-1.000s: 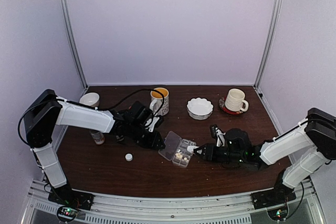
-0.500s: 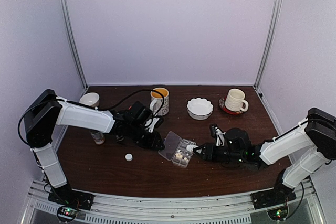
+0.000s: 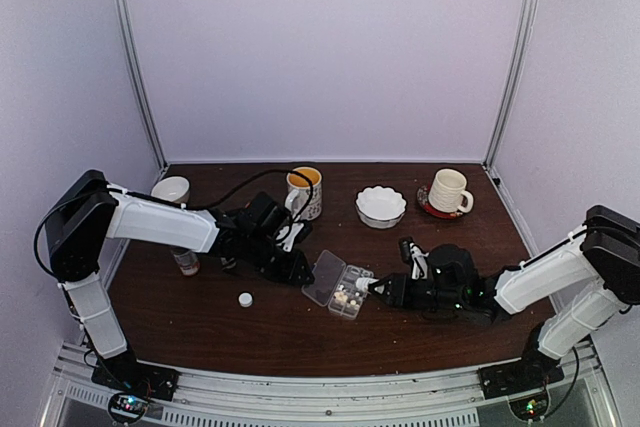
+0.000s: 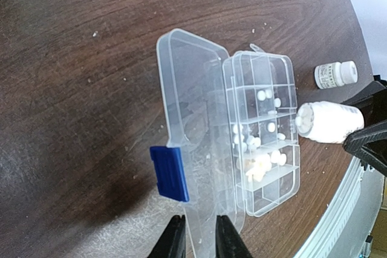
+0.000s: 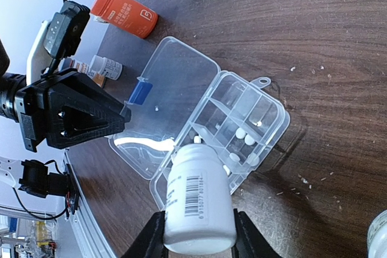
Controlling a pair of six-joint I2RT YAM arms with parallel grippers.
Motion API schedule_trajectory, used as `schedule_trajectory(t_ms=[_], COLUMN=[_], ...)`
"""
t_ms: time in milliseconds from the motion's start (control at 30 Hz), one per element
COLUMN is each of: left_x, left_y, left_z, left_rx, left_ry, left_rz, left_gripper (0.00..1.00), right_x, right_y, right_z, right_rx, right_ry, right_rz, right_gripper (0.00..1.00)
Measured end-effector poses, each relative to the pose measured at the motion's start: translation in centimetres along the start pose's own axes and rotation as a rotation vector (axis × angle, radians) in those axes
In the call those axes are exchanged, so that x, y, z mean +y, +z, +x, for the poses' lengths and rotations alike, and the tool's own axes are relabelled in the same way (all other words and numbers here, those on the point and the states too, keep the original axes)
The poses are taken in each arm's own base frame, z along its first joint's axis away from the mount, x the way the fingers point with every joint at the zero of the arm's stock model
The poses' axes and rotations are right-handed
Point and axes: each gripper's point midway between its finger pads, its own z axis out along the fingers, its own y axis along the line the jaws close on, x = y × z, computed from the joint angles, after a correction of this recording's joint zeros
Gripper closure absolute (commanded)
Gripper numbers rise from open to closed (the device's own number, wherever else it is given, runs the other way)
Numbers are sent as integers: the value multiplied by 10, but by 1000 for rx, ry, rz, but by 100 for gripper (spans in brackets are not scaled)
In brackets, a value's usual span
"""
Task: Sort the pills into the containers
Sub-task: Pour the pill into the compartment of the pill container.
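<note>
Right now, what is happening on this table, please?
The right gripper holds a white bottle, tipped so that its mouth is over the clear organizer box. Some compartments hold whitish pills. The left gripper pinches the edge of the open lid, apparently to steady the box.

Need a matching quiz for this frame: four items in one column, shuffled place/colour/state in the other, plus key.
Column 1
1. lid latch
2. big white bottle
3. box lid
4. loose white cap

Column 2
a. gripped by the right jaws, mouth over the box
b. lying alone on the table, left of the box
c. blue
d. swung open, edge between the left jaws

Pairs: 1-c, 2-a, 3-d, 4-b
</note>
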Motion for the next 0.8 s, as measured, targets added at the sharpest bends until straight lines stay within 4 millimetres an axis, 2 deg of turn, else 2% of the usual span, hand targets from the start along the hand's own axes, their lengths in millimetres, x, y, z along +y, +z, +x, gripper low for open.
schedule_trajectory(t_ms=[433,800], left_x=[-1,-1], left_y=[-1,-1], left_z=[-2,-2], left_rx=[-4,-4], left_ry=[2,1], left_rz=[2,2], left_gripper=[79,79], right_x=[-5,0], right_y=[1,1], right_z=[4,4], right_rx=[25,21], right_ry=[-3,-5], right_rz=[29,13], right_gripper=[100,100])
